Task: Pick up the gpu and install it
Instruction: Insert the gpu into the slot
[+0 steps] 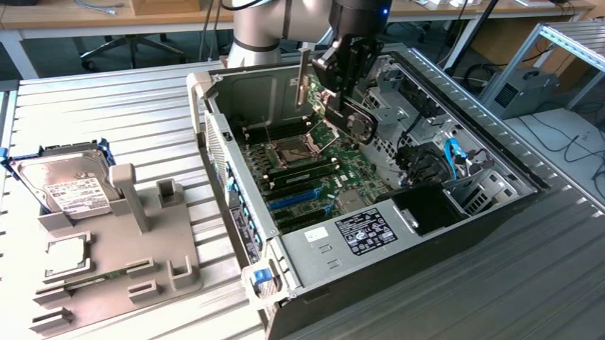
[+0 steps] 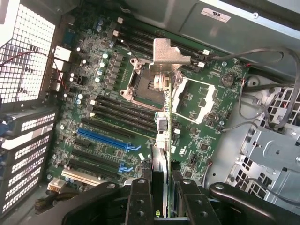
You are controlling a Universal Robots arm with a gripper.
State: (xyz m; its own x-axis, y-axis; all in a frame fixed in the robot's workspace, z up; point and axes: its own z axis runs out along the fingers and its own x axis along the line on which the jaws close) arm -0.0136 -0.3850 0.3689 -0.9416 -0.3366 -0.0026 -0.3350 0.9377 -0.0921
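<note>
The gpu [image 1: 304, 76] is a thin dark card with a silvery bracket along one end. It hangs edge-down above the open computer case [image 1: 217, 134], over the motherboard [image 1: 312, 170]. My gripper [image 1: 342, 67] is shut on it from above. In the wrist view the gpu [image 2: 161, 126] runs edge-on out from between my black fingers [image 2: 140, 199], and its bracket [image 2: 168, 54] lies over the CPU socket area [image 2: 140, 91]. My gripper [image 2: 163, 204] holds the card clear of the board. The blue expansion slots [image 2: 105, 138] lie to one side of the card's line.
A grey fixture [image 1: 123, 262] on the exterior view's left holds a silver hard drive [image 1: 66, 180] and a small square chip [image 1: 68, 255]. Inside the case are drive cages [image 1: 416, 106], a blue cable [image 1: 452, 157] and loose wires [image 2: 262, 61].
</note>
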